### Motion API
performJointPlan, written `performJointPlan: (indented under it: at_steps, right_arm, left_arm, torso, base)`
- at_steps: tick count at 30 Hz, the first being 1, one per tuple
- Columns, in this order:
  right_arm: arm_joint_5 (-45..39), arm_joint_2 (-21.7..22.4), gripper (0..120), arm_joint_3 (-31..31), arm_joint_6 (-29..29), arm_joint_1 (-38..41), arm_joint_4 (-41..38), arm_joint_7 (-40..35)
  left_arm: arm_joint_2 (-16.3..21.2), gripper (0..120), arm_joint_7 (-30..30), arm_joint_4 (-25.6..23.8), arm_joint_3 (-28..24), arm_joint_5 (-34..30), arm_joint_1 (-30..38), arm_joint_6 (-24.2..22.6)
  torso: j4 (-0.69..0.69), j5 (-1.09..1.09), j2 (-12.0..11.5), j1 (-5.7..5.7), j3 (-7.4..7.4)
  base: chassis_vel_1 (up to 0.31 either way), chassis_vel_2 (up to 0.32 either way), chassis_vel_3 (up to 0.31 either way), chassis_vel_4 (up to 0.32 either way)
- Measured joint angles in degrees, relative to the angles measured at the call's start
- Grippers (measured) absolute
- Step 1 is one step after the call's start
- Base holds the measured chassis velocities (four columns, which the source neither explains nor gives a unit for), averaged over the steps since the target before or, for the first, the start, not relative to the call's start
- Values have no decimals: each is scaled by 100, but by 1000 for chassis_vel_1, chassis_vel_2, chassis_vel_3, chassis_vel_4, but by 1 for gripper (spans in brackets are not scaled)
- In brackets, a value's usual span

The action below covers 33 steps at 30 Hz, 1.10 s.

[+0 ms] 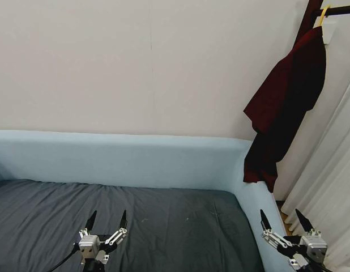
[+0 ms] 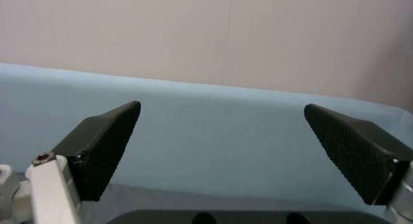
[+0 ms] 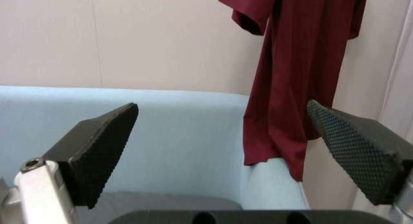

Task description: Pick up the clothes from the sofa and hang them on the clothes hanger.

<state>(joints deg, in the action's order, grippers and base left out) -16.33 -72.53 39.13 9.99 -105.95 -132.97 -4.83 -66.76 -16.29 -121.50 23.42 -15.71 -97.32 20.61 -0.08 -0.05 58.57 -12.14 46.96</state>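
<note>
Landmark: sofa (image 1: 118, 158), light blue, with a dark grey seat cover (image 1: 163, 218). A plain pale wall (image 1: 135, 62) stands behind its backrest.

Task item: dark red shirt (image 1: 288, 107). It is off the seat and hangs on a yellow hanger (image 1: 323, 13) from a dark pole (image 1: 306, 17), above and just past the sofa's right end. The lower hem drops to the level of the right arm's top. Whether the cloth touches the arm cannot be told. A white curtain (image 1: 333, 187) hangs beyond the sofa's right end, beside the shirt.

Left gripper (image 1: 108, 215): low over the front part of the grey seat, left of the sofa's middle. Its dark textured fingers (image 2: 106, 146) are spread wide. The left wrist view shows bare blue backrest in the gap between them. Nothing is held or touched.

Right gripper (image 1: 280, 214): at the sofa's right arm, toward its outer edge and near the curtain. Its fingers (image 3: 96, 151) are spread equally wide and hold nothing. In the right wrist view the gap frames the backrest corner and the hanging shirt, which lies well apart from the pads.
</note>
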Motion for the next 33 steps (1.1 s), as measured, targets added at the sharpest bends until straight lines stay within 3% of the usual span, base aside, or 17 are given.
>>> performJointPlan:
  at_steps: [33]
  right_arm:
    - [0,0,100,0,0,0,0,0]
  left_arm:
    - [0,100,0,0,0,0,0,0]
  torso:
    - [0,0,0,0,0]
  base:
    - [0,0,0,0]
